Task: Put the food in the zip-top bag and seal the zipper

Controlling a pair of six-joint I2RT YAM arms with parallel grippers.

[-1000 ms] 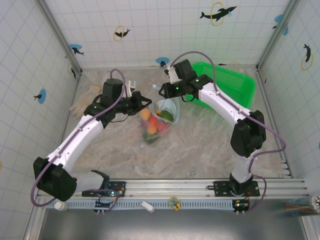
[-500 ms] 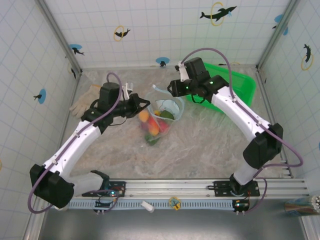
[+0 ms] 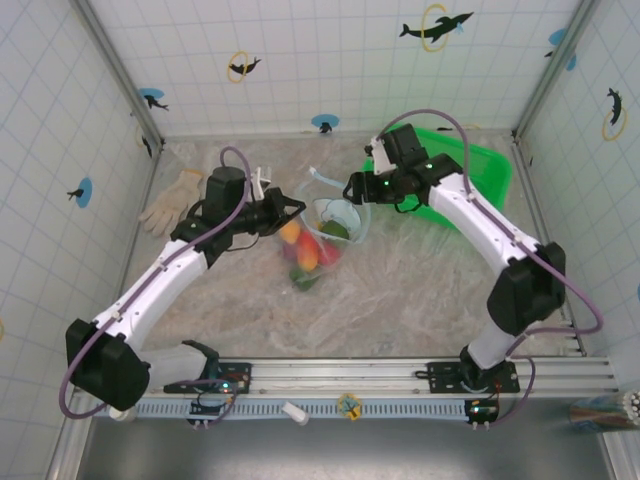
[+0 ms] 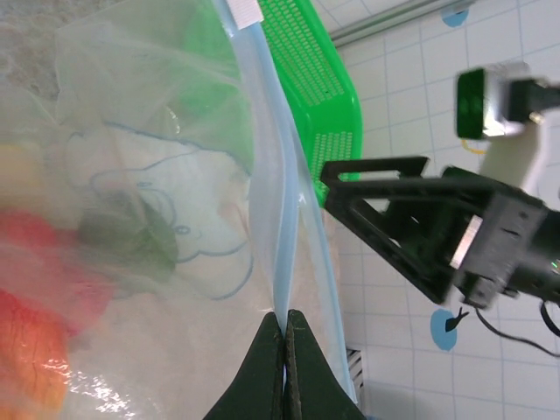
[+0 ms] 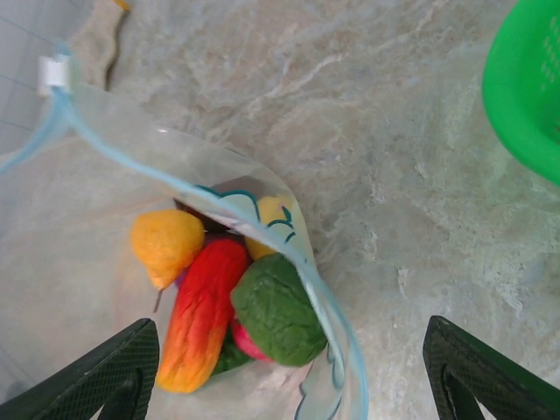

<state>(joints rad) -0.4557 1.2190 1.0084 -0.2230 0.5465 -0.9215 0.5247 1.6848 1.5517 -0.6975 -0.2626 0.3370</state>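
Start at the white glove (image 3: 168, 203), lying well to the left of the bag (image 3: 335, 225) and playing no part here. At the bag's left edge, your left tool (image 4: 284, 319) has its fingers pressed together on the zipper (image 4: 267, 175), pinching the pale-blue strip partway along and holding that side of the mouth up off the bench (image 3: 420, 290).

The bag sits slumped between the two arms, its mouth gaping upward. The food (image 5: 206, 297) is piled in its bottom: an orange piece, a long red one, a yellow one and a green one can be told apart through the plastic.

From the pinch, the strip's long axis runs away across the bag's mouth toward its back. It ends at a small white slider tab (image 5: 54, 74) at the end far from the left tool.

Your right tool (image 3: 352, 187) hangs just off the bag's right rim, above the mouth, fingers spread wide and gripping nothing. The green basket (image 3: 470, 165) lies beyond it, well to the right of the bag.

What matters for you is this: the strip is anchored on the left, and the loose end with the tab lies at the back of the mouth, between the arms. The closing stroke should probably run along the strip's length, so line the spread fingers across it, not along it.
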